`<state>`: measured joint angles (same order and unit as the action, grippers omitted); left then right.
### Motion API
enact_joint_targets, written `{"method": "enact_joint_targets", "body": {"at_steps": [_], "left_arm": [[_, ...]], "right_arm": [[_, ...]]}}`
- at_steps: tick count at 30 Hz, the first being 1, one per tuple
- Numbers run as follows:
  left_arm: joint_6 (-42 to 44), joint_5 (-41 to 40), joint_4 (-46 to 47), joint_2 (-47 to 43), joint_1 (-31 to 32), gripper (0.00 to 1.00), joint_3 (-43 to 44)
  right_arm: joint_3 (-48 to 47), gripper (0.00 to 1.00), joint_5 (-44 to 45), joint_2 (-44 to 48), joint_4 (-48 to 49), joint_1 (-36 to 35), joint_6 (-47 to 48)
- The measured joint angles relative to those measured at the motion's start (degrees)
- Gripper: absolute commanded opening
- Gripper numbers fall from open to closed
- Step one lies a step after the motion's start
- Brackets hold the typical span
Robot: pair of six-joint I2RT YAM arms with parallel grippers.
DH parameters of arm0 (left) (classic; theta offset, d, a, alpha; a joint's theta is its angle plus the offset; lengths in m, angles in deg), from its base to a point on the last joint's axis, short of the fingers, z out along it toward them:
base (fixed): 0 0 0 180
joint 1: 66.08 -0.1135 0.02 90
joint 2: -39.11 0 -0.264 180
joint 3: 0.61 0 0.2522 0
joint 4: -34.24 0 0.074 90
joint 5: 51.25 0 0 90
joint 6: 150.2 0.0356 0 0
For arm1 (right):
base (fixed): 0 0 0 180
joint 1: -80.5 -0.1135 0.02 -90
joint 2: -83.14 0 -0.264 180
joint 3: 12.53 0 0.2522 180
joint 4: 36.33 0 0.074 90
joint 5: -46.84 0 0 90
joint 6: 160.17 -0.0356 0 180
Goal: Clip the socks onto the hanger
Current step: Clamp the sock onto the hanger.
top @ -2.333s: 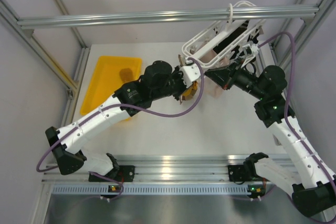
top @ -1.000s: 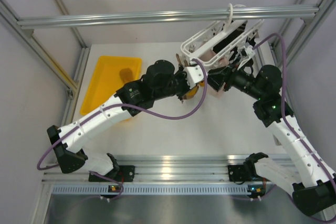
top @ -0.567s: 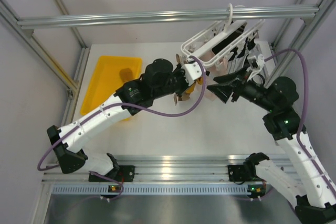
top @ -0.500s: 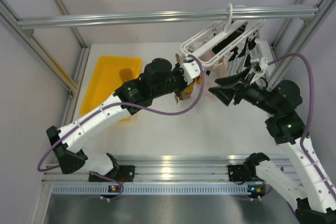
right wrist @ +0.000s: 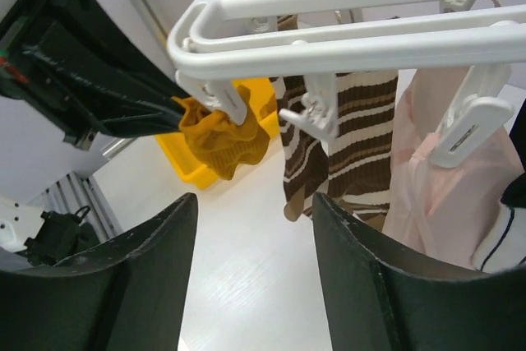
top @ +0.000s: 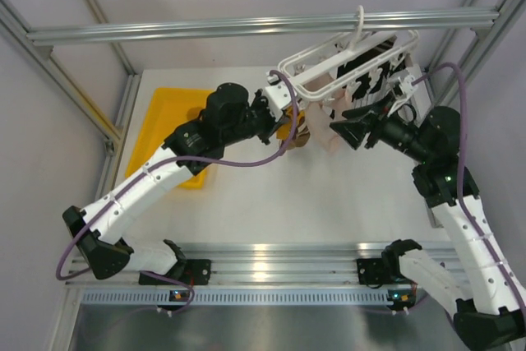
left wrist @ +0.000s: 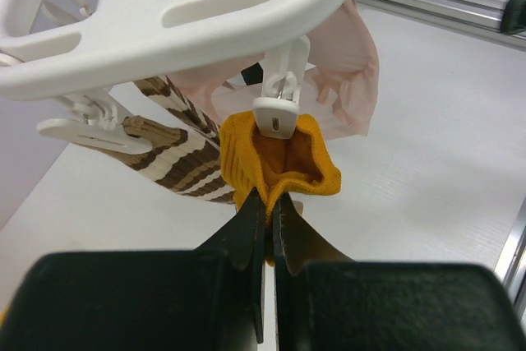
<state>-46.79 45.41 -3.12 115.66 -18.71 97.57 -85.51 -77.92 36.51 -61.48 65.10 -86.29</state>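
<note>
The white hanger [top: 329, 63] hangs by its hook from the aluminium bar. A brown-and-cream striped sock [right wrist: 362, 137], a pale pink sock [right wrist: 448, 195] and a dark sock [top: 366, 62] hang from its clips. My left gripper [left wrist: 269, 196] is shut on the cuff edge of the mustard yellow sock [left wrist: 283, 166]. That sock's cuff is up against a corner clip [left wrist: 278, 113]; I cannot tell whether the clip grips it. My right gripper [right wrist: 255, 199] stands open and empty, just below and right of the hanger, facing the mustard sock [right wrist: 222, 141].
A yellow plastic tray [top: 168, 121] lies on the table at the left, behind my left arm. The long aluminium bar [top: 205, 29] crosses overhead. Frame posts stand at the table's back corners, the right one [top: 485, 34] close behind my right arm.
My left gripper has carried the mustard sock up to the hanger's corner clip. My right gripper has drawn back from the hanger and stands open. The hanger has swung slightly left.
</note>
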Motion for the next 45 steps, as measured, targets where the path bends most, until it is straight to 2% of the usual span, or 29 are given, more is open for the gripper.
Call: {"method": "enact_joint_targets", "body": {"at_steps": [5, 10, 12, 13, 16, 19, 22, 23, 25, 27, 29, 32, 33, 34, 36, 41, 45], "left_arm": [[-0.2, 2.3, -0.3, 0.0, -1.5, 0.0, -0.1], [-1.3, 5.8, -0.5, 0.0, -4.9, 0.0, -0.1], [-1.8, 7.4, -0.5, 0.1, -6.4, 0.0, -0.1], [-1.9, 7.9, -0.6, 0.1, -7.0, 0.0, -0.1], [-2.4, 9.3, -0.9, 0.1, -8.2, 0.0, -0.1], [-2.8, 10.4, -1.0, 0.3, -8.8, 0.0, 0.0], [-3.0, 10.8, -1.0, 0.6, -8.9, 0.1, 0.2], [-3.1, 11.1, -1.0, 0.6, -8.9, 0.16, 0.2], [-3.3, 11.7, -0.6, 0.4, -8.9, 0.2, 0.1], [-3.3, 12.1, 0.0, -0.4, -8.9, 0.28, -0.8], [-3.3, 12.4, 0.0, -1.6, -8.9, 0.37, -1.7], [-3.2, 12.6, 0.0, -3.2, -8.9, 0.43, -1.7], [-3.0, 12.9, 0.1, -4.0, -8.9, 0.45, -1.8], [-2.8, 13.3, 0.1, -4.7, -8.9, 0.48, -1.9], [-2.2, 14.4, 0.2, -6.4, -8.9, 0.51, -2.6], [0.9, 17.3, 1.1, -10.5, -7.7, 0.53, -4.4], [3.7, 12.8, 4.5, -11.5, -0.8, 0.5, -6.4]], "right_arm": [[-0.2, 0.62, -0.5, -5.9, 4.3, 0.2, -1.2], [-1.2, 0.61, -1.8, -10.7, 10.1, 0.2, -4.3], [-1.3, 0.56, -2.4, -11.7, 12.5, 0.2, -5.1], [-1.3, 0.48, -2.7, -12.1, 13.4, 0.2, -5.4], [-1.8, 0.34, -3.4, -13.0, 15.3, -0.2, -6.5], [-2.4, 0.23, -3.9, -13.2, 16.2, -0.7, -7.0], [-2.8, 0.14, -3.9, -13.0, 16.2, -1.6, -7.7], [-2.8, 0.11, -3.7, -12.9, 16.1, -2.1, -8.0], [-2.8, 0.02, -3.2, -12.7, 15.9, -2.9, -8.5], [-2.8, 0.0, -2.4, -12.2, 15.8, -4.0, -8.8], [-2.8, 0.0, -1.6, -11.8, 15.7, -4.9, -9.0], [-2.8, 0.03, -0.9, -11.6, 15.7, -5.7, -9.0], [-2.8, 0.16, -0.7, -11.6, 15.7, -5.8, -9.0], [-2.8, 0.24, -0.4, -11.6, 15.6, -5.8, -8.9], [-2.8, 0.33, 0.1, -11.3, 15.3, -5.9, -8.5], [-2.8, 0.32, 1.8, -8.5, 12.4, -5.6, -6.3], [-2.8, 0.32, 3.5, -5.8, 11.3, -4.2, -6.3]]}}
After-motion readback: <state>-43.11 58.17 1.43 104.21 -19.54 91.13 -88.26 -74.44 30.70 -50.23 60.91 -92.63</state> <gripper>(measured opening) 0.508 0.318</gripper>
